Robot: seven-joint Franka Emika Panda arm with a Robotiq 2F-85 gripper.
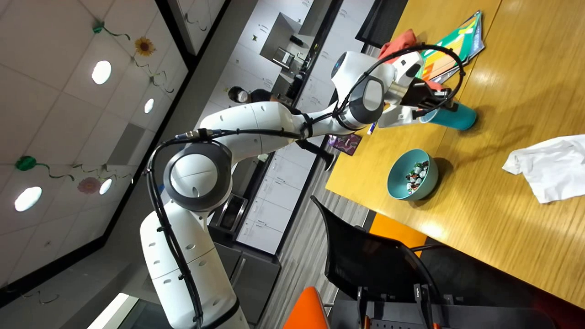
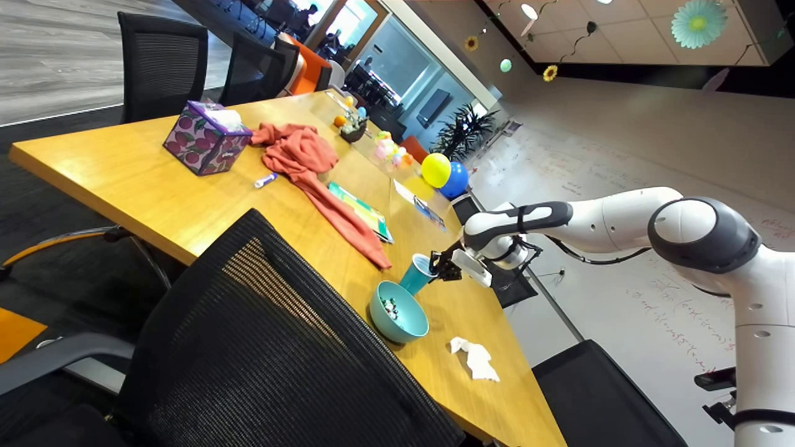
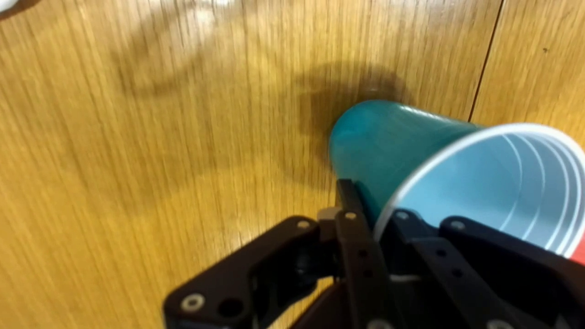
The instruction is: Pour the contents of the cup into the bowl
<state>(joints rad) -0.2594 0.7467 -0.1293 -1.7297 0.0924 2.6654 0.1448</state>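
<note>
My gripper held the cup pinched by its wall, one finger inside; near my gripper sat the bowl, dark and light bits inside.

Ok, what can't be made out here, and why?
Floor of the teal cup: wrist view, hidden by its own wall and the black fingers.
What the bits in the teal bowl are: too small in both exterior views.
White object: wrist view, cut off at top-left corner.
</note>
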